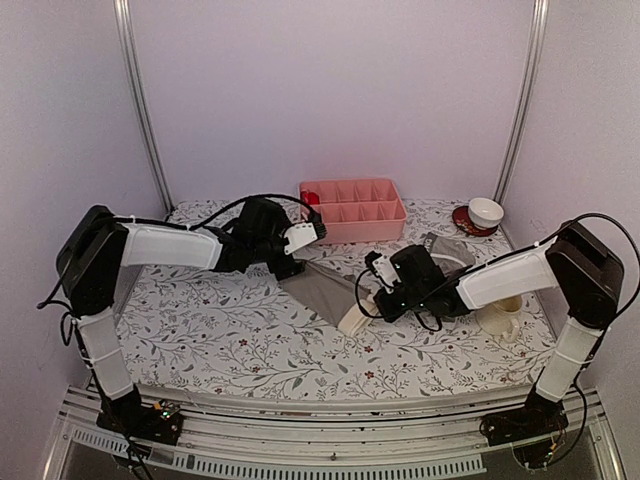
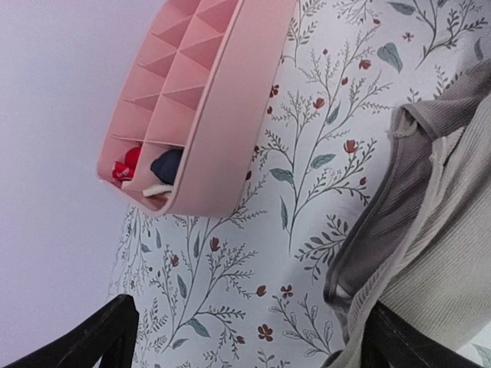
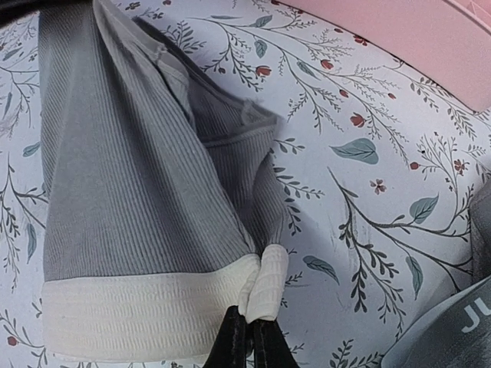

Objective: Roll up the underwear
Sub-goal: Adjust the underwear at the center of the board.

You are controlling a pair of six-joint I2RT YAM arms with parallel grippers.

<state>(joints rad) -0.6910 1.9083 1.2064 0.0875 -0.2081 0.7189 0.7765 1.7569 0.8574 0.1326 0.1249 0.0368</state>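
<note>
Only the white letters "JU", cut off at the picture's edge, are readable, on the waistband [image 3: 466, 326] of the boxer-briefs [image 3: 433, 345]

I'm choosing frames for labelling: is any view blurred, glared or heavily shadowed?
Top external: even, soft light, fairly sharp, only faint shadows. Left wrist: pink tray crisp, no glare. Right wrist: ribbing of the briefs sharp, pale waistband bright but not blown out.

— What do the arms look like?
— The left arm [image 1: 165, 245] and right arm [image 1: 505, 278] wear white shells between bulky black joints, with black cables [image 1: 225, 208] looping alongside.
— And the ends?
— The left gripper [image 2: 249, 310] has broad matte-black fingers [image 2: 100, 337]; the right gripper [image 3: 247, 337] has thin black tapering ones.
</note>
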